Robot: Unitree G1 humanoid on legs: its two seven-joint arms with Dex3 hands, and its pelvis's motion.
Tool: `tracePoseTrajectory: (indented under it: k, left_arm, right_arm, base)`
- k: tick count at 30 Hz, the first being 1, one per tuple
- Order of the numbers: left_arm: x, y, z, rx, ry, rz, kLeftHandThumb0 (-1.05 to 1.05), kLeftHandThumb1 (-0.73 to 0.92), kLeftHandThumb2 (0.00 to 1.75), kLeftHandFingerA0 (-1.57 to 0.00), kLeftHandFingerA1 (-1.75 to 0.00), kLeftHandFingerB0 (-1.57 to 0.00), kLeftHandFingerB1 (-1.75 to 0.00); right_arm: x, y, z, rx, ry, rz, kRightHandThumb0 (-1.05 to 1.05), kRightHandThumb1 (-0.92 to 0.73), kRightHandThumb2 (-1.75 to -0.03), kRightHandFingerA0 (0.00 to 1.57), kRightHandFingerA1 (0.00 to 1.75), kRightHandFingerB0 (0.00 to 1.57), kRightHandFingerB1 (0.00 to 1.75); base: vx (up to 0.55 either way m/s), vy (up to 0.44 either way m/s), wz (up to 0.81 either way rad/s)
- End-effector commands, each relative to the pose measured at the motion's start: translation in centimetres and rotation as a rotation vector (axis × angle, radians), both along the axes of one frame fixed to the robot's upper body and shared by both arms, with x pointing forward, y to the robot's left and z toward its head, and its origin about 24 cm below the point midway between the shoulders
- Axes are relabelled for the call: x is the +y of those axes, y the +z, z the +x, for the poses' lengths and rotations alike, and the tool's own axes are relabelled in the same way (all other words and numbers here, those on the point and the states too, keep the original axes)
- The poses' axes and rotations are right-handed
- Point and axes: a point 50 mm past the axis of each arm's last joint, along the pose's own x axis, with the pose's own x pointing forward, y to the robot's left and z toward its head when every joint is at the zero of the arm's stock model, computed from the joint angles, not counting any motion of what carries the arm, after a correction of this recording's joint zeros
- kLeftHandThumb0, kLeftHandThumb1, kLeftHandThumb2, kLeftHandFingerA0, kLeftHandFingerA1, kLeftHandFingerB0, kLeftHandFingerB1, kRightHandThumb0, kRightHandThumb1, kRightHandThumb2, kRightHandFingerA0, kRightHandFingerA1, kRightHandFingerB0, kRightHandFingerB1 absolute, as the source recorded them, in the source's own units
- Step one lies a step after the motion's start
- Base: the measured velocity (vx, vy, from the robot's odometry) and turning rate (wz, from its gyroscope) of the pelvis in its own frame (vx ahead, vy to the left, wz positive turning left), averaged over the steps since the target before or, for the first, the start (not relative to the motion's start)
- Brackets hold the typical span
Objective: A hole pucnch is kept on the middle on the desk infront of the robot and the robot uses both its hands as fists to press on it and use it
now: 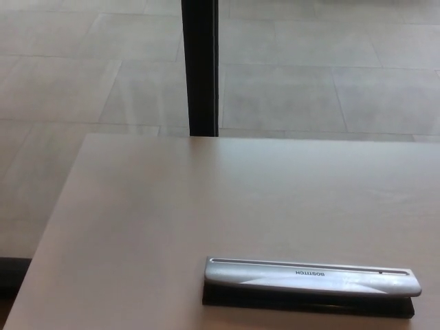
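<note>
No part of the robot's body appeared in the head view: neither the left hand nor the right hand showed, nor any forearm, cable or marking (the frame's lower corners included). Of its colours, shapes, screws and casing, therefore, nothing at all could be told from this one picture.

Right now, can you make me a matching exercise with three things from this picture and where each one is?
Things:
1. hole punch
2. black post
3. desk

Places:
A. standing on the floor behind the desk's far edge
B. lying near the desk's front edge, right of centre
C. filling the lower part of the view

Pairs: 1-B, 2-A, 3-C
</note>
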Motion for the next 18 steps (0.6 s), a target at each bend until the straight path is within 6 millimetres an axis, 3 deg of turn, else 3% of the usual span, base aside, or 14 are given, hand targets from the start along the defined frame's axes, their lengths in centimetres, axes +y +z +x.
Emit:
tracePoseTrajectory:
  k: [1, 2, 3, 4, 8, 9, 11, 15, 16, 18]
  left_arm:
    - [-1.3, -4.6, -4.8, 0.343, -0.042, -0.181, -0.29, 0.71, 0.62, -0.93, -1.5, -0.79, -0.76]
    - [-1.5, -4.7, -4.9, 0.371, -0.078, -0.185, -0.32, 0.69, 0.59, -0.99, -1.0, -0.52, -0.53]
    - [-1.7, -5.0, -5.0, 0.417, -0.135, -0.19, -0.32, 0.69, 0.59, -0.99, -1.0, -0.52, -0.53]
    - [-1.7, -4.9, -5.3, 0.421, -0.156, -0.199, -0.4, 0.51, 0.9, -0.85, -0.75, -0.51, -0.63]
    - [-2.1, -4.8, -5.6, 0.399, -0.223, -0.244, -0.33, 0.48, 0.9, -0.83, -0.79, -0.7, -0.73]
    - [-2.0, -4.7, -5.5, 0.397, -0.222, -0.239, -0.33, 0.63, 0.59, -0.87, -0.61, -0.49, -0.48]
    - [-1.8, -4.8, -5.5, 0.393, -0.229, -0.218, -0.39, 0.63, 0.57, -0.9, -0.62, -0.54, -0.47]
    - [-1.9, -4.8, -5.9, 0.373, -0.228, -0.237, -0.38, 0.63, 0.59, -0.9, -0.65, -0.56, -0.52]
    - [-1.9, -4.7, -5.8, 0.382, -0.229, -0.237, -0.36, 0.62, 0.59, -0.9, -0.64, -0.49, -0.49]
    - [-2.0, -4.8, -5.8, 0.38, -0.246, -0.245, -0.37, 0.59, 0.58, -0.9, -0.64, -0.71, -0.56]
  right_arm:
    - [3.6, -5.6, -0.7, -0.067, -0.132, 0.334, -0.54, -0.72, -0.7, 0.84, 0.87, 0.67, 0.91]
    - [3.7, -5.7, -0.4, -0.073, -0.114, 0.343, -0.54, -0.75, -0.69, 0.8, 0.84, 0.57, 0.74]
    - [3.8, -5.9, -0.2, -0.079, -0.092, 0.358, -0.54, -0.75, -0.69, 0.8, 0.84, 0.57, 0.74]
    - [4.0, -6.1, -0.2, -0.062, -0.08, 0.365, -0.53, -0.73, -0.66, 0.76, 0.77, 0.58, 0.67]
    - [4.8, -6.6, 0.1, 0.016, 0.002, 0.391, -0.5, -0.74, -0.66, 0.71, 0.72, 0.65, 0.78]
    - [4.9, -6.7, 0.2, 0.028, 0.024, 0.393, -0.45, -0.72, -0.67, 0.68, 0.76, 0.64, 0.77]
    - [5.3, -6.8, 0.5, 0.058, 0.072, 0.411, -0.42, -0.66, -0.68, 0.65, 0.74, 0.6, 0.7]
    - [5.6, -6.8, 0.6, 0.098, 0.093, 0.424, -0.41, -0.63, -0.69, 0.7, 0.84, 0.67, 0.78]
    - [5.7, -6.8, 0.7, 0.116, 0.121, 0.425, -0.42, -0.62, -0.7, 0.71, 0.83, 0.68, 0.76]
    - [5.9, -6.9, 0.8, 0.132, 0.131, 0.443, -0.39, -0.6, -0.67, 0.74, 0.86, 0.73, 0.81]
  base:
    - [0.0, 0.0, 0.0]
    - [0.0, 0.0, 0.0]
    - [0.0, 0.0, 0.0]
    - [0.0, 0.0, 0.0]
    - [0.0, 0.0, 0.0]
    - [0.0, 0.0, 0.0]
    - [0.0, 0.0, 0.0]
    - [0.0, 0.0, 0.0]
    - [0.0, 0.0, 0.0]
    - [0.0, 0.0, 0.0]
